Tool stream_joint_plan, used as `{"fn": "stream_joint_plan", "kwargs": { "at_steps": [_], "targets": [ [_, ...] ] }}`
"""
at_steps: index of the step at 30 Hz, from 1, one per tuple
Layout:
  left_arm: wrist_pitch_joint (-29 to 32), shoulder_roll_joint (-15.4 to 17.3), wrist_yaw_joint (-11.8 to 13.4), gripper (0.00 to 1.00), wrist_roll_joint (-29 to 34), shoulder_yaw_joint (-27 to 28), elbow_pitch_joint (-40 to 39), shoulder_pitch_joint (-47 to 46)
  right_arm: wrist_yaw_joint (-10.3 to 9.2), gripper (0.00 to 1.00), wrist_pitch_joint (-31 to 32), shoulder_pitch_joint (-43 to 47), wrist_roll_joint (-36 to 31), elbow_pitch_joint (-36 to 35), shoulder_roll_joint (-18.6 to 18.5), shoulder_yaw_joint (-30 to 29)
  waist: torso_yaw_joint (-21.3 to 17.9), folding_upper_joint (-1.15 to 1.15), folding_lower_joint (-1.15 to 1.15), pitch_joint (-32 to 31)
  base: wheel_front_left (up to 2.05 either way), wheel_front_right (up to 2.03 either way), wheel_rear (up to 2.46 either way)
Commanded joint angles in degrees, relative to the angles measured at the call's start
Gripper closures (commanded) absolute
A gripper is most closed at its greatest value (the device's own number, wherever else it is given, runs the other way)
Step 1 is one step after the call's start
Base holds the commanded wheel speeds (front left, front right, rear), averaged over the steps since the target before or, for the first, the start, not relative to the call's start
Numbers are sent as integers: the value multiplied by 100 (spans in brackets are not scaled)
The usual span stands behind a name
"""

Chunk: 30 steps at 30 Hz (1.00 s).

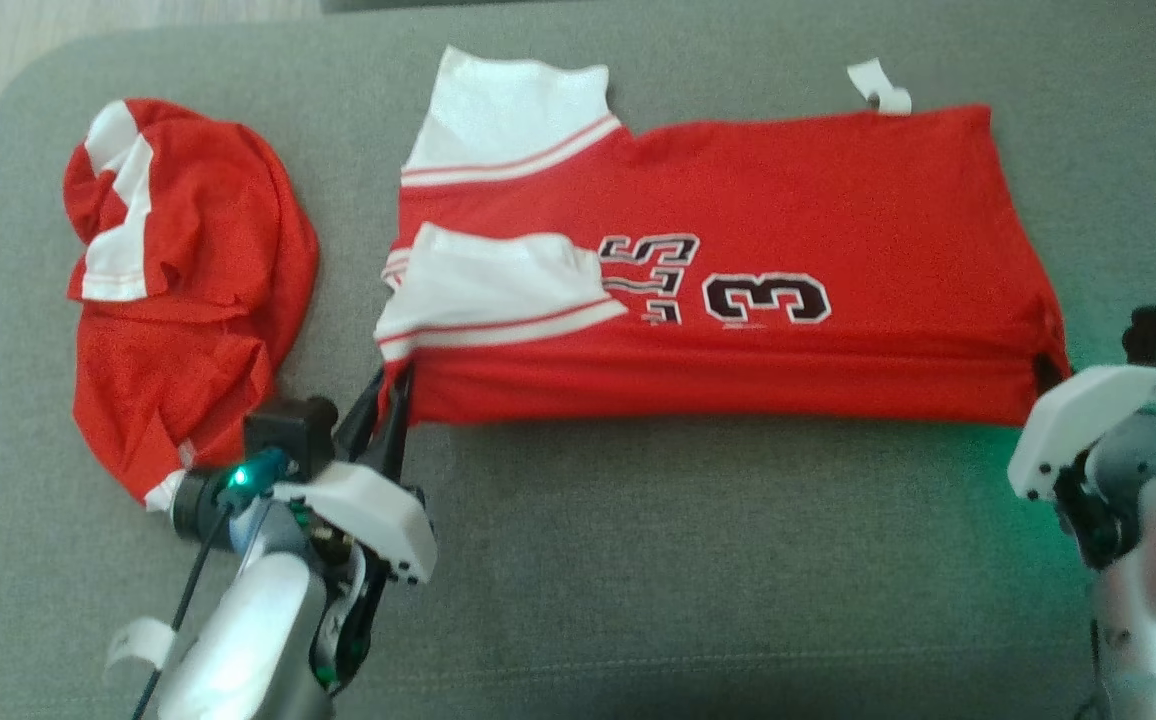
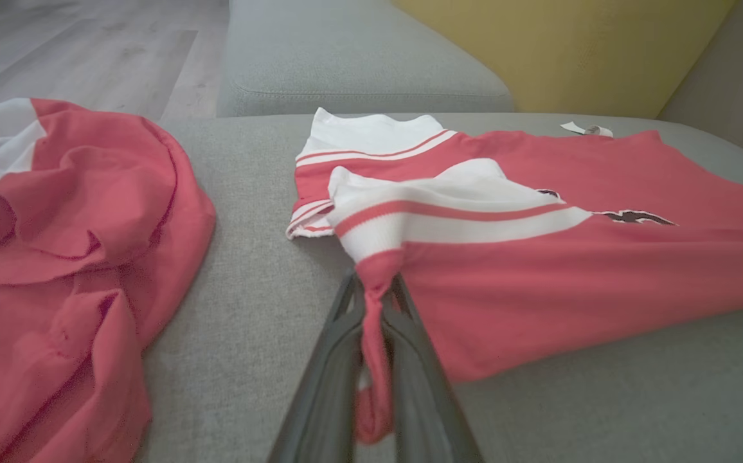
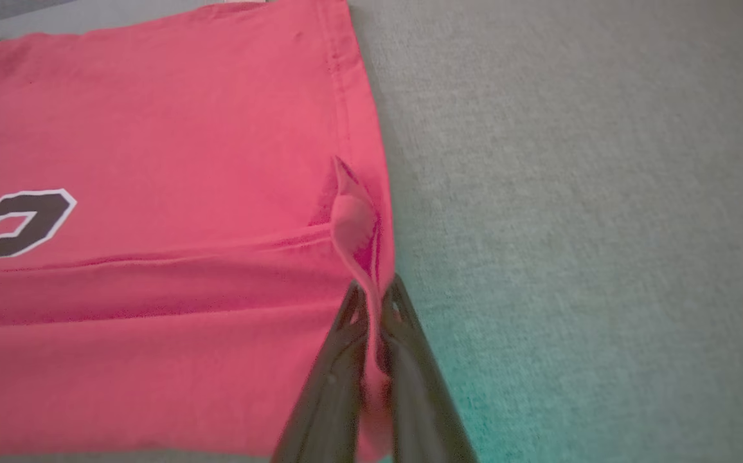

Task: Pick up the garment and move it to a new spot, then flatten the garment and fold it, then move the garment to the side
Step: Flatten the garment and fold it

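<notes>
As I watch, folded red jersey (image 1: 788, 220) flat across the middle of the cushion (image 1: 688, 560), left gripper (image 1: 395, 382) pinching its near-left corner, right gripper (image 3: 375, 302) pinching its near-right corner, crumpled red garment (image 1: 188, 300) by the left edge

Soft, even daylight — green glow, slight blur.

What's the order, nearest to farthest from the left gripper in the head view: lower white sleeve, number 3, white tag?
1. lower white sleeve, just beyond the left gripper.
2. number 3, middle of the jersey, rightward.
3. white tag, far edge, upper right.
</notes>
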Motion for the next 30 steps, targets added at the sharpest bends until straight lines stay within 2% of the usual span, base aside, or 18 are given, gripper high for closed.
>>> {"fn": "stream_joint_plan", "kwargs": {
  "at_steps": [1,15,22,23,24,25,26,30],
  "targets": [
    [23,201,54,100,-45,242,-170,-49,37,100,113,84,89,-250,-209,123,-21,0,0,-143,0,0,0],
    [396,399,148,100,-154,121,-518,636,37,100,1236,865,673,-1032,-750,312,11,0,0,-692,0,0,0],
    [545,409,143,100,-199,13,-565,789,37,100,1396,1139,744,-1455,-654,128,-5,0,0,-744,0,0,0],
    [538,400,146,100,-200,3,-548,785,37,55,1351,1159,737,-1516,-628,116,-10,0,0,-740,0,0,0],
    [531,390,152,68,-196,-10,-530,778,37,0,1291,1175,729,-1571,-594,85,-17,0,0,-735,0,0,0],
    [534,384,151,17,-187,-31,-502,771,37,0,1213,1184,714,-1624,-549,36,-22,0,0,-726,0,0,0],
    [532,379,152,0,-179,-48,-475,761,37,0,1130,1191,700,-1675,-512,22,-26,0,0,-717,0,0,0],
    [425,366,212,0,-175,-14,-438,696,37,0,627,1139,650,-1925,-309,-80,-55,0,0,-652,0,0,0]
  ]
}}
